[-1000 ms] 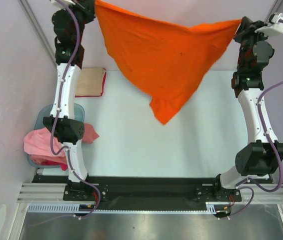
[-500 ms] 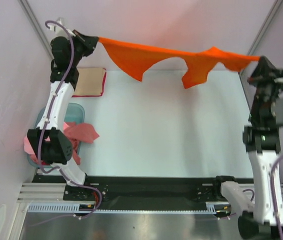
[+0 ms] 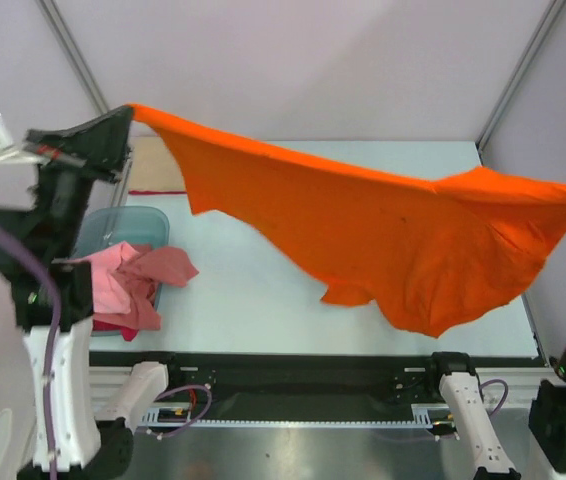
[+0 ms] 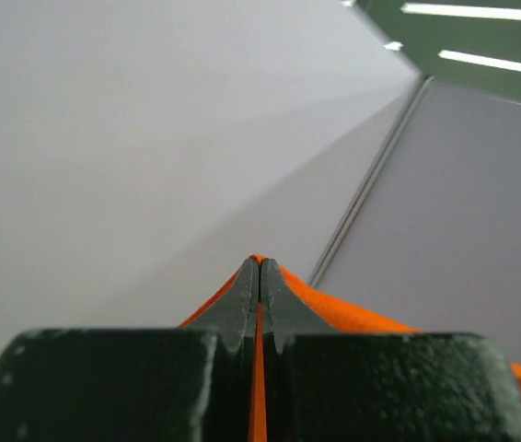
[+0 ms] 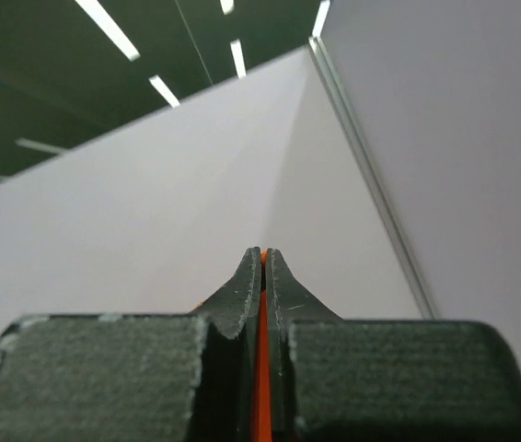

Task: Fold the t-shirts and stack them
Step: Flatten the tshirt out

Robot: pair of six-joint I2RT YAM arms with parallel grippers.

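- left gripper (image 3: 121, 118), at 10 o'clock in the overhead view: jaws pinched flat on one corner of the orange t-shirt (image 3: 383, 230), with only a thin orange line showing between the fingers in the wrist view.
- at 9 o'clock the tub (image 3: 153, 218) holds a loose heap of pink and red t-shirts (image 3: 113, 285) that spills over its rim. at 11 o'clock a tan t-shirt (image 3: 155, 168) lies flat on the table (image 3: 263, 300), partly hidden behind the orange cloth.
- the orange t-shirt is in the air, strung from 10 o'clock to 3 o'clock. its top edge is taut and the rest sags toward 5 o'clock; i cannot tell whether the lowest fold touches the table.
- handling, as i judge it: light, limp and not fragile, with no stiffness of its own — it will drape and swing with every move. a thin edge could creep out of a pinch under a hard tug. best held at two corners of one edge, so the body hangs flat for laying down.
- right gripper (image 5: 262, 253), off the overhead view's edge at 3 o'clock: closed tight on the opposite corner, with orange showing between its fingers.
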